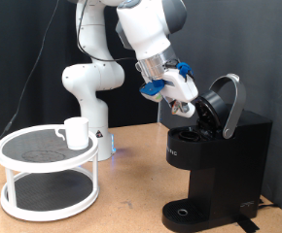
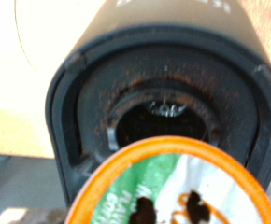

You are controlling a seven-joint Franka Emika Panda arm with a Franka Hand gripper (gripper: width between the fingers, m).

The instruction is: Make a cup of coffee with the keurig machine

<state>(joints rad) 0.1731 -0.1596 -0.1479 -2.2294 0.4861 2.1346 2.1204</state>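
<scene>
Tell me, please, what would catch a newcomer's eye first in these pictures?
First, the white robot arm reaching down with its claw at the open top of the black coffee machine on the exterior view's right, lid tipped up. The wrist view shows an orange-rimmed coffee pod just above the machine's round chamber. A white cup waits on a round white stand at the left.

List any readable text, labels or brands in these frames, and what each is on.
No text reads clearly enough to quote.
Keurig front: small white lettering, too small to read.
Keurig top edge in the wrist view: white marks, cut off and blurred.
Pod lid, orange-rimmed with green and white print: blurred, unreadable.
Cup: plain, no text.
</scene>
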